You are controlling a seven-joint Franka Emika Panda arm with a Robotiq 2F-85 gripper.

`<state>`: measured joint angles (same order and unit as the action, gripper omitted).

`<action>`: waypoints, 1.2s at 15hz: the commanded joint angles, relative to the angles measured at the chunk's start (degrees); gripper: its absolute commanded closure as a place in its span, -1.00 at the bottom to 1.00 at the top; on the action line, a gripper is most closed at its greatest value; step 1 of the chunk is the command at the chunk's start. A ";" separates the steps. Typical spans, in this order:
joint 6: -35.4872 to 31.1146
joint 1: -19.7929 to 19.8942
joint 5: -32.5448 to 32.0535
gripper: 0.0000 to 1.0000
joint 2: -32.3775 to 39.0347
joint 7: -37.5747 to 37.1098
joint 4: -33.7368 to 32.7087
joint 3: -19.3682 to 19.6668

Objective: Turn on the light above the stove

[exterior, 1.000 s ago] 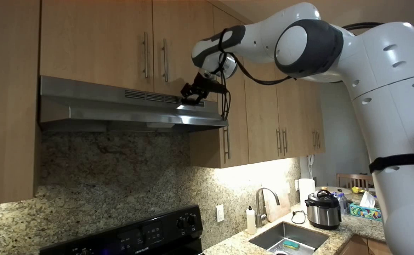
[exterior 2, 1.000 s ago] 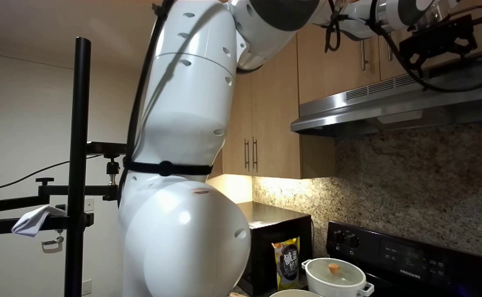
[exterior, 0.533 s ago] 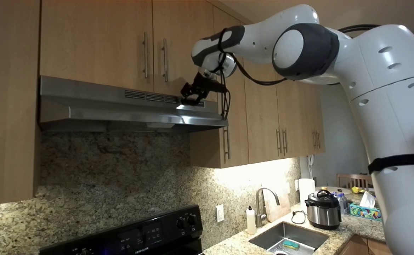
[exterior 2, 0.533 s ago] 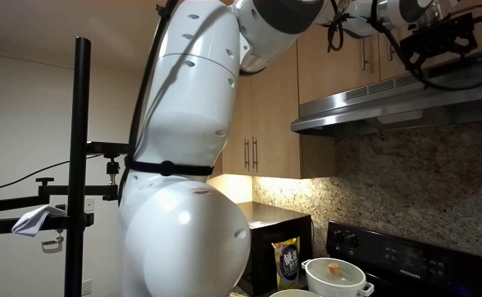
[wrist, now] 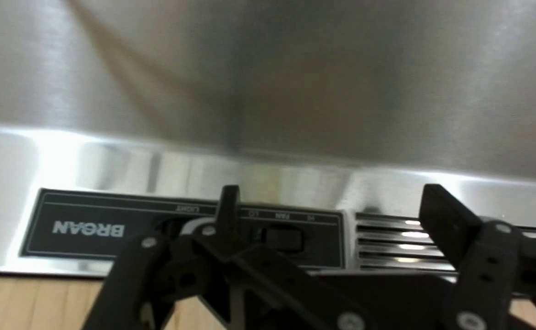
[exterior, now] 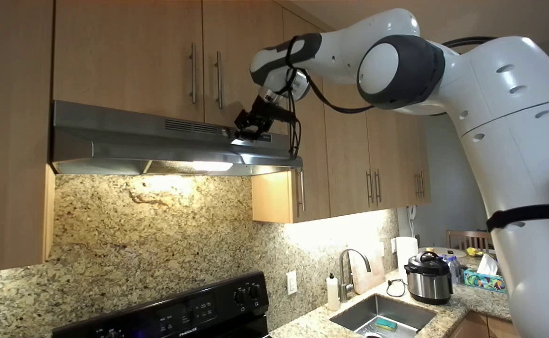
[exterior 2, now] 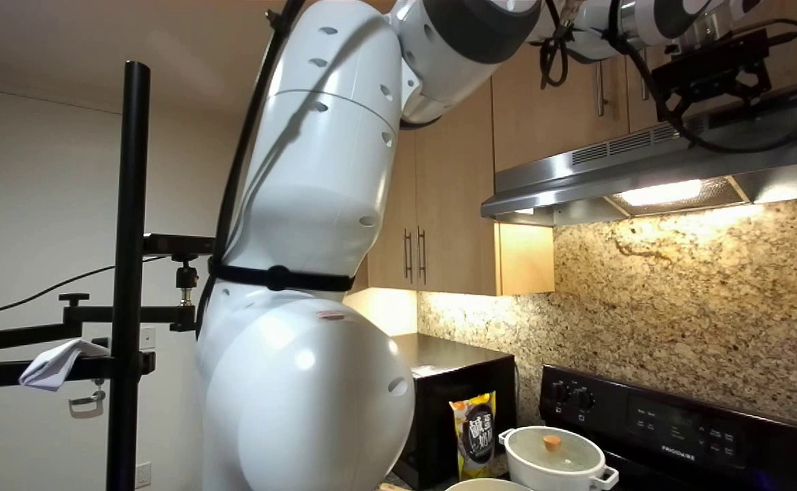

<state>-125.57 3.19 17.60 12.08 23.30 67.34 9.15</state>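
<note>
Standing spread over a brushed-steel range hood [exterior: 157,148], the black two-fingered claw [wrist: 334,206] has its fingers well apart. Wrist view: one finger [wrist: 227,211] in front of the slim black control panel [wrist: 139,217], just right of the white LIGHT marking [wrist: 187,209], lettering upside down; whether it touches cannot be told. Opposite finger before a slotted steel vent [wrist: 382,238].

Task's thing: rectangular white stove light [exterior: 212,166], set in the hood's underside, glowing in both exterior views. Warm brightness on the speckled granite backsplash [exterior: 171,225]. Below, a black stove [exterior 2: 684,416]; white two-handled pot [exterior 2: 541,474] with a glass lid [exterior 2: 531,447] in front of its back panel. Alongside, speckled granite tabletop [exterior: 309,324] with sunken steel sink [exterior: 401,307]; white bottle [exterior: 332,293] and curved steel faucet [exterior: 343,292] on the sink's wall side. Farther: round black-and-steel cooker [exterior: 429,284], patterned tissue box [exterior: 483,280], slatted wooden chair [exterior: 471,239].

Edges and moving room, nearest first. Hood's long front lip runs below the claw. Black cable [exterior 2: 725,149] loops from the wrist past the hood; contact unclear. Pale wood cabinet doors [exterior: 128,51] rise from the hood's top edge, steel bar handles [exterior: 219,80] near the claw. Hood underside and stove panel well apart, a tall band of backsplash between. Bottle just beside the sink rim. Bulky white robot arm [exterior 2: 309,382] takes up much of both exterior views; black upright post [exterior 2: 132,239] near it, well apart from the hood.
</note>
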 commanded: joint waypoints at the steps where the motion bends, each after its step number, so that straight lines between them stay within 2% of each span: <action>1: 2.10 -0.08 1.45 -1.00 1.68 2.36 -2.35 -1.26; 14: 1.97 -1.18 -3.99 -1.00 -2.79 -0.70 1.36 0.18; 18: 1.31 -2.89 -7.45 -1.00 -4.58 -1.87 2.00 -0.05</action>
<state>-124.20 1.79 13.31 10.40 23.05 66.74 9.17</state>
